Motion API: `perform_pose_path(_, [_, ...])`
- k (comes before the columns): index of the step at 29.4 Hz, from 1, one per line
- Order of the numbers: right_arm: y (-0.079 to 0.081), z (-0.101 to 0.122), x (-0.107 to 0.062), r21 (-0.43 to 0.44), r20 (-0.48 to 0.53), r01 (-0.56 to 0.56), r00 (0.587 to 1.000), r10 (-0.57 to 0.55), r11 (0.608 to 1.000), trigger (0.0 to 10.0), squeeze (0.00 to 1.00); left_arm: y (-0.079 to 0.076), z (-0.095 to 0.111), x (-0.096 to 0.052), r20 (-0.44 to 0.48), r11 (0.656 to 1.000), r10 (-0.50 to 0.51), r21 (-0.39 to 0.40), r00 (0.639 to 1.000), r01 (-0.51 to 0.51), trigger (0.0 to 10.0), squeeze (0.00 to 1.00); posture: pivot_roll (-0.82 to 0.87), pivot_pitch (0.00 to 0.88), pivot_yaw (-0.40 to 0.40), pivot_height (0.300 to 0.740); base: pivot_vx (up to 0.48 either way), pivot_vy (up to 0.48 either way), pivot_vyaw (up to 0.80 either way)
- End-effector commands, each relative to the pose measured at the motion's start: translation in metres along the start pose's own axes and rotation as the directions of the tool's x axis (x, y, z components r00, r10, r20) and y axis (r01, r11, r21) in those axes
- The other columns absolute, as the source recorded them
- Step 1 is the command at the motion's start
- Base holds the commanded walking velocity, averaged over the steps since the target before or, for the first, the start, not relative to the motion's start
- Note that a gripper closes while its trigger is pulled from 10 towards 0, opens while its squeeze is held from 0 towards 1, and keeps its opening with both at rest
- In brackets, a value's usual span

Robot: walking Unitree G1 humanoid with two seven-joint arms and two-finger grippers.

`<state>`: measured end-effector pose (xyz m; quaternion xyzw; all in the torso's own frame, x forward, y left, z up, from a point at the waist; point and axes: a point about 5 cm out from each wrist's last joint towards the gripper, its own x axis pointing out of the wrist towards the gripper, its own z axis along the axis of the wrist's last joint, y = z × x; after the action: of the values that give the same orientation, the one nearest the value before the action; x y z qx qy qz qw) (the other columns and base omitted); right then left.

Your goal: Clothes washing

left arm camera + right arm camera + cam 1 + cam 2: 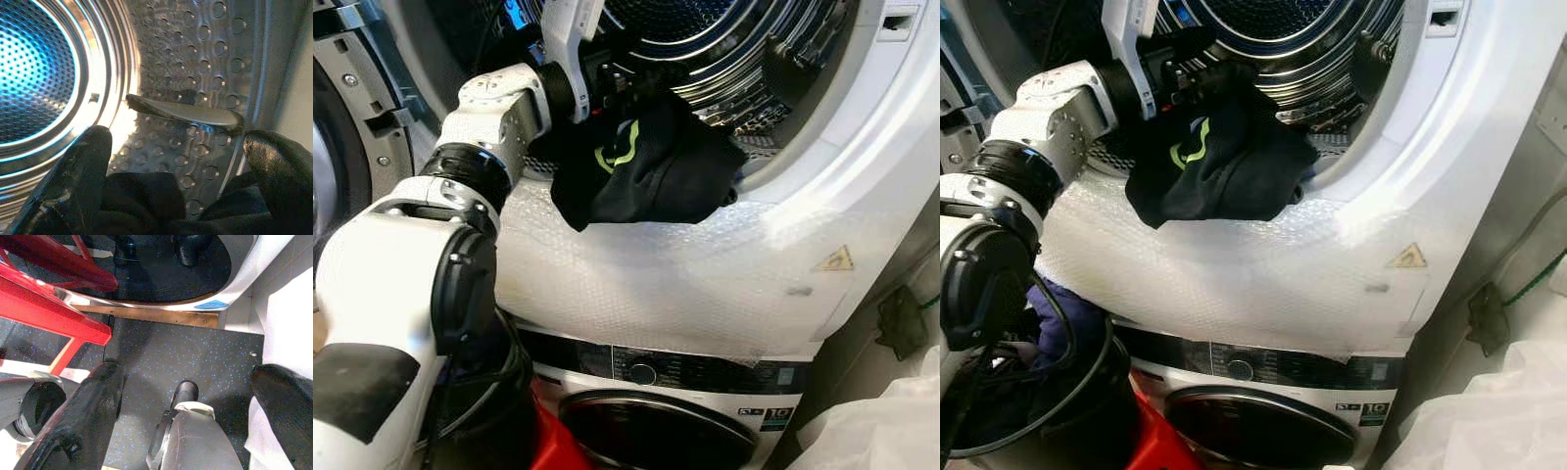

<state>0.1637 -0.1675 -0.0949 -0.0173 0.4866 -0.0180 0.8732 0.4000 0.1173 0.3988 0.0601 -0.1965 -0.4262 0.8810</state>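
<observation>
A black garment (646,171) with a yellow-green mark lies bunched over the lower rim of the upper machine's round opening, half inside the steel drum (724,49). My left arm reaches up into that opening, its wrist just left of the garment. In the left wrist view my left gripper (183,147) is open inside the drum, and black cloth (146,200) lies low between its fingers (93,152). A drum paddle (186,112) lies ahead of it. My right gripper (188,372) hangs open over the dark speckled floor, holding nothing.
Bubble wrap (656,284) covers the upper machine's front below the opening. A second machine with a control panel (646,372) and a dark door stands underneath. A red frame (49,308) stands by its base. White plastic (891,421) lies at the lower right.
</observation>
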Motion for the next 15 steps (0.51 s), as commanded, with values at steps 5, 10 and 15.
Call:
perform_pose_path(5, [0.007, -0.004, 0.0, 0.011, -0.014, -0.018, 1.0, 0.018, 1.0, 10.0, 0.0, 0.0, 0.033, -0.002, 0.024, 0.973, -0.078, 0.217, 0.997, 0.071, 10.0, 1.0, 0.07, 0.0, 0.143, 0.74, 0.0, 0.0, 0.0])
perform_pose_path(10, [0.009, -0.004, 0.0, 0.01, -0.015, -0.023, 1.0, 0.023, 1.0, 10.0, 0.0, -0.009, 0.04, -0.005, 0.054, 0.92, -0.191, 0.359, 0.98, 0.159, 10.0, 0.89, 0.07, 0.0, 0.146, 0.74, 0.0, 0.0, 0.0])
perform_pose_path(15, [0.009, -0.004, 0.0, 0.01, -0.015, -0.024, 1.0, 0.024, 1.0, 10.0, 0.0, -0.01, 0.041, -0.006, 0.041, 0.898, -0.192, 0.41, 0.981, 0.159, 10.0, 0.0, 0.07, 0.0, 0.145, 0.74, 0.0, 0.0, 0.0])
